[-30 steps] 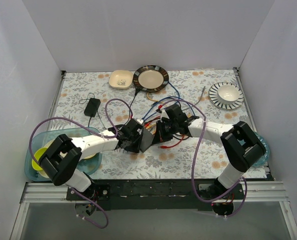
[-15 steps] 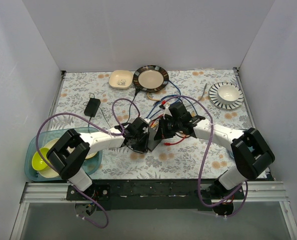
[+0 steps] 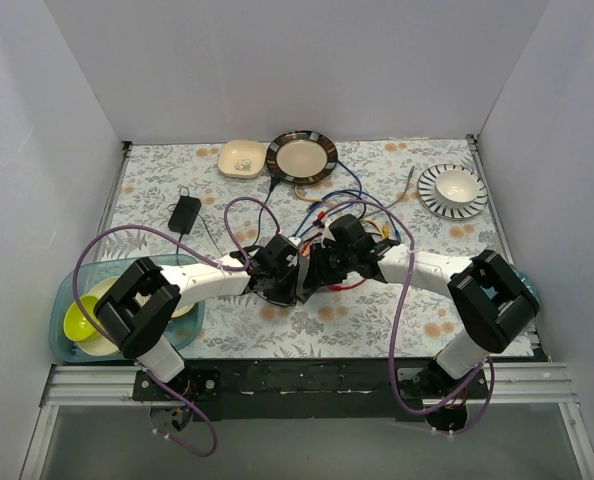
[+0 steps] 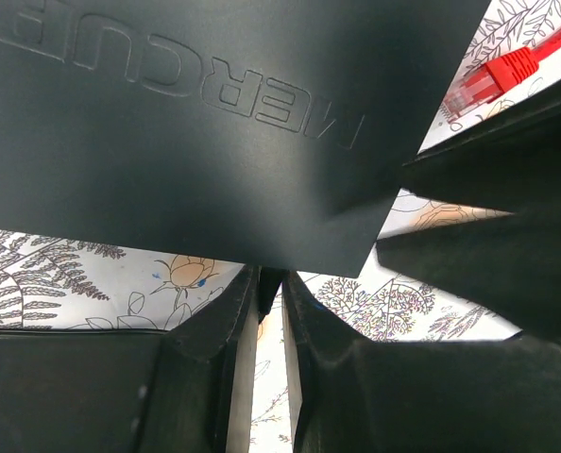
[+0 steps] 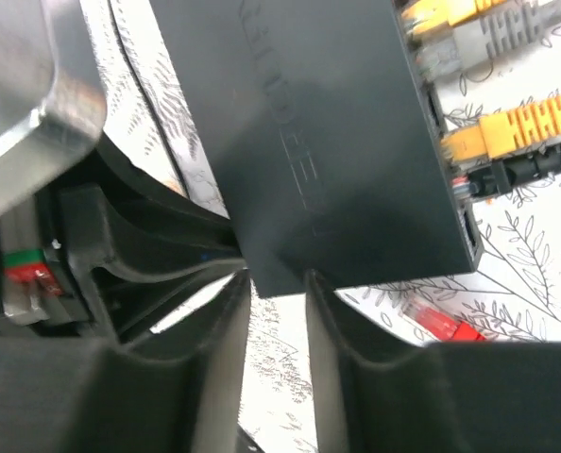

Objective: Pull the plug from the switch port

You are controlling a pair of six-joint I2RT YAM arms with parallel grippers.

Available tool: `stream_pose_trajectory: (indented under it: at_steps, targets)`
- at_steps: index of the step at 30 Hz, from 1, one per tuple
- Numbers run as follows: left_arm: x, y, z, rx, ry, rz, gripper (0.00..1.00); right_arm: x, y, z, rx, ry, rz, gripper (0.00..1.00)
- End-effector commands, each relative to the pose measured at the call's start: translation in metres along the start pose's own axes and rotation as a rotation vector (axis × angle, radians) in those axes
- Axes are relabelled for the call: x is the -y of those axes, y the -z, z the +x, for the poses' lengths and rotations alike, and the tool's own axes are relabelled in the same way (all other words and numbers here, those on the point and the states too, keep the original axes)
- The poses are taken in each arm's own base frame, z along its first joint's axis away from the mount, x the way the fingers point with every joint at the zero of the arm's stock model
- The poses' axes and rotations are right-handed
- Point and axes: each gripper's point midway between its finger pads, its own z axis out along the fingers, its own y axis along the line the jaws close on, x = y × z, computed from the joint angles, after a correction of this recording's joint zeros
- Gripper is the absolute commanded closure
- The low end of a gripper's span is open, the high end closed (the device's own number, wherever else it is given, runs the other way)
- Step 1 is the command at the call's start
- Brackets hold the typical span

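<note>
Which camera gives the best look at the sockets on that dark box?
The right wrist view: the socket edge of the switch faces it, with yellow plugs seated. The left wrist view shows only its lettered top; the overhead view shows it small and mostly hidden.

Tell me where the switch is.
Top view: the switch stands tilted at mid-table, pinched by the left gripper on its left, with the right gripper open on its right.
</note>
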Motion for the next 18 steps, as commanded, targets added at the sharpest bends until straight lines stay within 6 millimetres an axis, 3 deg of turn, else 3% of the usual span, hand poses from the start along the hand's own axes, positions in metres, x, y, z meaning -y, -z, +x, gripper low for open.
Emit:
stream_pose_trajectory:
  at_steps: [1, 5, 10, 13, 18]
  targets:
    - [0.009, 0.006, -0.008, 0.016, 0.013, 0.029, 1.00, 0.005, 0.012, -0.013, 0.084, 0.093, 0.093, 0.56]
    - [0.029, 0.003, -0.013, -0.009, 0.050, 0.085, 1.00, 0.020, 0.015, -0.027, 0.148, 0.020, 0.186, 0.56]
    - [0.043, -0.004, -0.012, -0.024, 0.089, 0.112, 1.00, -0.001, 0.007, -0.038, 0.171, -0.006, 0.071, 0.59]
    - [0.049, -0.005, -0.015, -0.021, 0.114, 0.133, 1.00, 0.004, 0.003, -0.028, 0.150, 0.006, 0.080, 0.60]
    - [0.053, -0.009, -0.014, -0.037, 0.124, 0.146, 1.00, 0.031, 0.002, -0.013, 0.146, 0.033, 0.162, 0.58]
